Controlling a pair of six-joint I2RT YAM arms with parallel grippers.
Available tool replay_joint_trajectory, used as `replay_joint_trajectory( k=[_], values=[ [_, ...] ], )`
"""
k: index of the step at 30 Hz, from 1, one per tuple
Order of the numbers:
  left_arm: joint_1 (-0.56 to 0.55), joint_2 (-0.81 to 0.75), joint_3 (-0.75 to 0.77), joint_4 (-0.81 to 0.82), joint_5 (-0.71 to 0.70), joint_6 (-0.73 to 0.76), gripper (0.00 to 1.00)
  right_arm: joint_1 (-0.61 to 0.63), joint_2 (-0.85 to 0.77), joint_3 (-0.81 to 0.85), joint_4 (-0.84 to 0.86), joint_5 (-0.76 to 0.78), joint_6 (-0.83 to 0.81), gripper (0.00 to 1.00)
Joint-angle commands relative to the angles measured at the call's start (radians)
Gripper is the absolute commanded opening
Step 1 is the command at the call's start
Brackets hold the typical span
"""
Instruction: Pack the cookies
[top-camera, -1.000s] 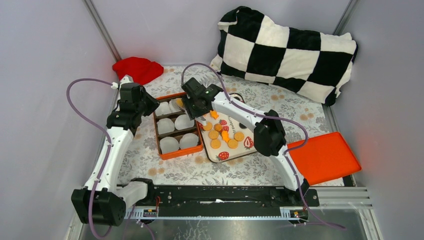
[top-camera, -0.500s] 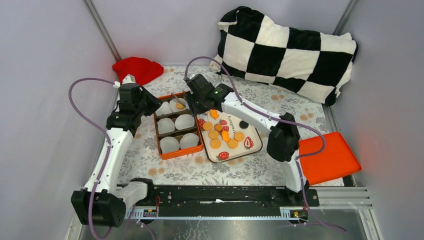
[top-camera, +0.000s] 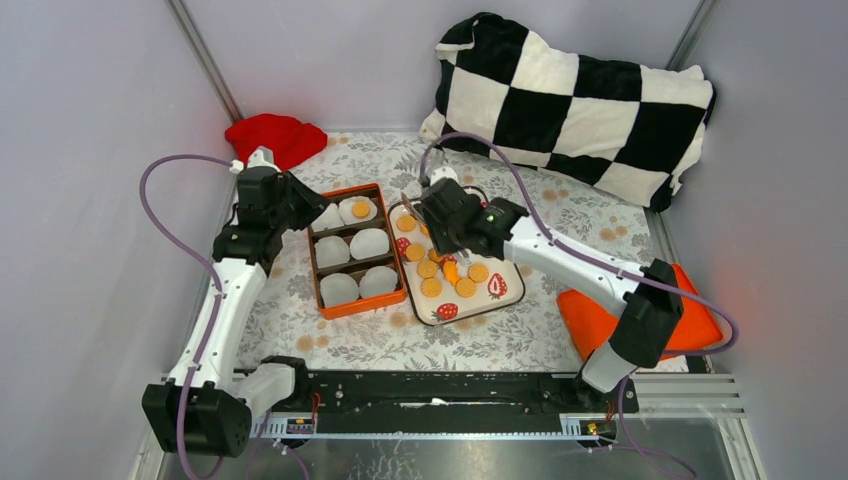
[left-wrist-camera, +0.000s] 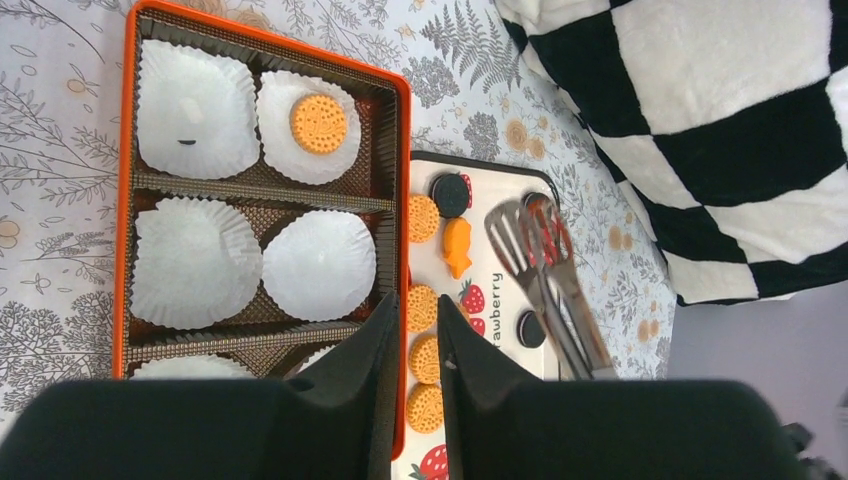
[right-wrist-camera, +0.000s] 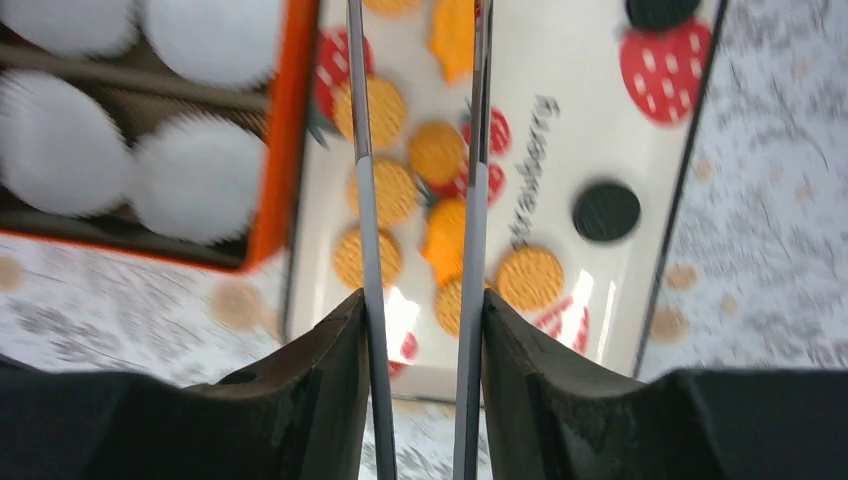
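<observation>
Several orange-golden cookies (top-camera: 428, 269) and a few black ones (right-wrist-camera: 606, 211) lie on a white strawberry-print tray (top-camera: 505, 268). One golden cookie (top-camera: 361, 210) sits in the far right paper cup of the orange box (top-camera: 313, 262); it also shows in the left wrist view (left-wrist-camera: 318, 123). My right gripper (top-camera: 432, 205) is shut on metal tongs (right-wrist-camera: 366, 200), which reach over the tray's cookies (right-wrist-camera: 437, 152) with nothing between their tips. My left gripper (left-wrist-camera: 412, 305) hangs above the box's left rim, its jaws nearly shut on nothing.
The other white paper cups (top-camera: 369, 243) in the box hold no cookie. A checkered pillow (top-camera: 575, 100) lies at the back right and a red cloth (top-camera: 275, 138) at the back left. An orange lid (top-camera: 650, 315) lies at the right.
My right arm has swung with the tongs from over the box's far cup to over the tray. A golden cookie now lies in that cup. The left arm has stayed put.
</observation>
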Motion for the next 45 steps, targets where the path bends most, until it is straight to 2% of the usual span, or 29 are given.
replay_joint_trajectory(
  k=[1,11,29,33,34,39,42,45],
  values=[
    [0.005,0.010,-0.027,0.060,0.045,0.002,0.24,0.004,-0.090,-0.143,-0.001,0.083,0.029,0.42],
    [0.005,-0.005,-0.044,0.054,0.051,-0.005,0.24,0.004,-0.077,-0.271,0.028,0.050,0.076,0.42],
    [0.005,-0.005,-0.075,0.066,0.060,-0.010,0.24,0.004,0.086,-0.135,0.034,0.052,0.050,0.50],
    [0.005,0.001,-0.077,0.067,0.063,-0.008,0.24,0.004,0.124,-0.090,0.006,0.055,0.047,0.44],
    [0.005,0.001,-0.077,0.068,0.064,-0.007,0.24,0.004,0.130,-0.083,0.002,0.052,0.045,0.40],
    [0.005,0.008,-0.080,0.074,0.090,-0.011,0.24,0.003,0.140,-0.039,-0.036,0.051,0.051,0.06],
    [0.005,0.007,-0.058,0.053,0.070,-0.014,0.24,0.006,0.094,-0.018,-0.040,0.049,0.052,0.02],
    [0.007,0.012,0.006,0.007,-0.008,-0.011,0.23,0.012,0.047,0.035,-0.056,0.044,0.046,0.00]
  ],
)
